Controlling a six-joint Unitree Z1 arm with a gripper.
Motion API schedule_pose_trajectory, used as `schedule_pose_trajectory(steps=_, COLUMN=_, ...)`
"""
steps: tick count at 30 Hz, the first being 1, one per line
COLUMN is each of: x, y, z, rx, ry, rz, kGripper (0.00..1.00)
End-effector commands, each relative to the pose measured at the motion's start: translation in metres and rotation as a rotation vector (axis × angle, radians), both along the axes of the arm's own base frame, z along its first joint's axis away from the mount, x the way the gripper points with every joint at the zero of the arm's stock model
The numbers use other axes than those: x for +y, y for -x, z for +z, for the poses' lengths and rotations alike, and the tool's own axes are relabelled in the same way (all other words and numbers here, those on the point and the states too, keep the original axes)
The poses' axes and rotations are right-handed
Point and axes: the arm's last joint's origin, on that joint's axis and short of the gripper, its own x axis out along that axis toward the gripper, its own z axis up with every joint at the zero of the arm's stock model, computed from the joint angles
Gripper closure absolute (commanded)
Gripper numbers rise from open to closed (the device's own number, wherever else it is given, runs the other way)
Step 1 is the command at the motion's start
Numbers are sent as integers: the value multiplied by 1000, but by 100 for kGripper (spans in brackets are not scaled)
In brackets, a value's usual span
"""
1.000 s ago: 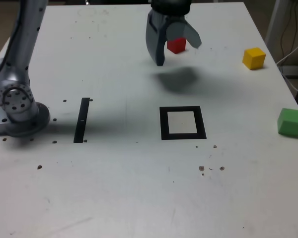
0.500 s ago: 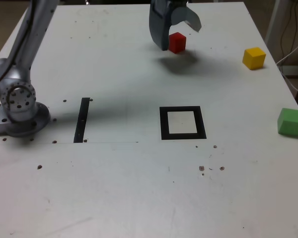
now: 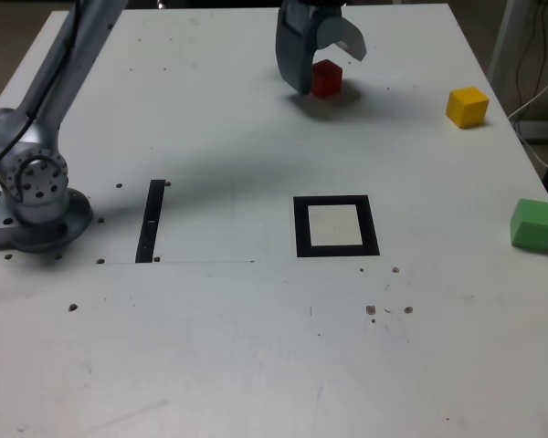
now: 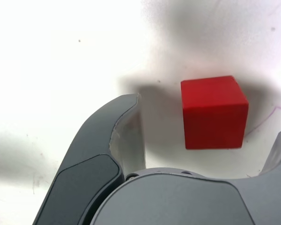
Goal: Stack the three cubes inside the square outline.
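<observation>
In the exterior view I have the curved grey two-fingered gripper up by the table's far edge, its jaws spread wide and nothing between them that I can call held. The small matte red cube sits on the white table near that far edge, right by the fingers. The matte yellow cube lies near the edge on the exterior view's right, and the matte green cube is nearer the camera along that same edge. The flat black square outline has nothing in it, so I judge the stack unstarted and the red cube my first pick. In the wrist view the red cube shows between the directions of the two open fingers, apart from both, ahead of the palm; my move turns on going forward and down onto it, with its side faces fairly square to the fingers. A cube has no long axis to favour. One finger is cut off by that picture's border, the exterior view crops the wrist, and I can't tell how high the fingertips stand above the table.
</observation>
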Motion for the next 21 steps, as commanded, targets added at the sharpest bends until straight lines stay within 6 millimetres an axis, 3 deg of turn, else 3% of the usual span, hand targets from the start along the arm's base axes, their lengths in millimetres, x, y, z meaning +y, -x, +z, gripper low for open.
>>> schedule_pose_trajectory(steps=1, x=4, y=-1, z=-6, rx=4, ry=9, rz=3, kGripper=5)
schedule_pose_trajectory(steps=11, x=9, y=-7, z=-12, rx=-5, ry=16, rz=6, kGripper=18)
schedule_pose_trajectory(steps=21, x=12, y=-10, z=-17, rx=-7, ry=10, rz=17, kGripper=60)
